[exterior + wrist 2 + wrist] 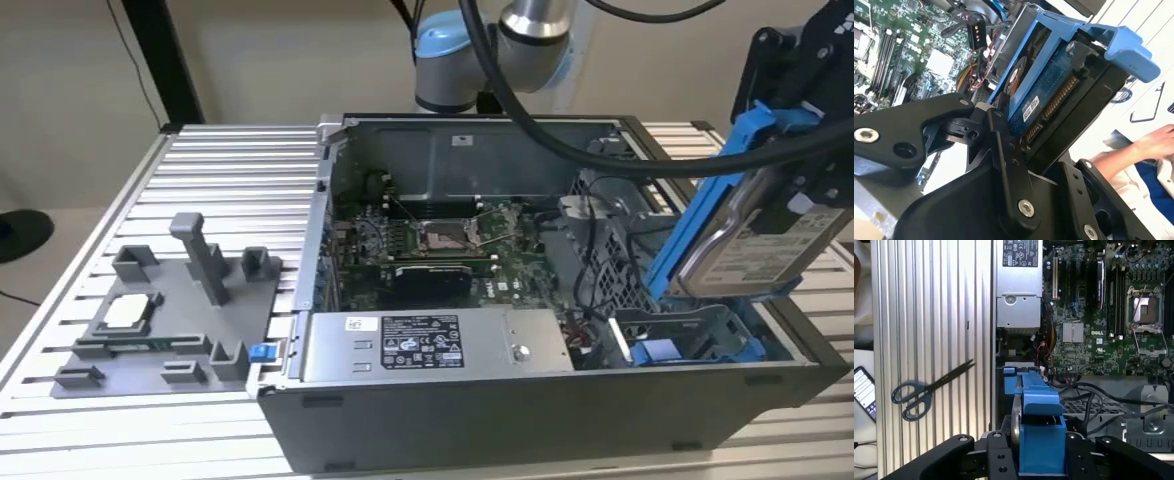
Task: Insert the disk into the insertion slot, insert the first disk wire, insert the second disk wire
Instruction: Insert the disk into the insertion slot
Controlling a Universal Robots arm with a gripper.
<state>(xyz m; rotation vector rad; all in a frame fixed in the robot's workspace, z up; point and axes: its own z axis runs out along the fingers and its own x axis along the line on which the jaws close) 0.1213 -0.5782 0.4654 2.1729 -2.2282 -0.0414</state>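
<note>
The disk is gripped fast between the clenched fingers of the gripper, long axis steeply tilted, its lower end poised just above the insertion slot at the computer case's near corner on the exterior view's right, not yet seated.

You're in a robotics lab: an open computer case lies on a ribbed aluminium table, the robot arm's base behind it, a grey fixture tray beside it.
</note>
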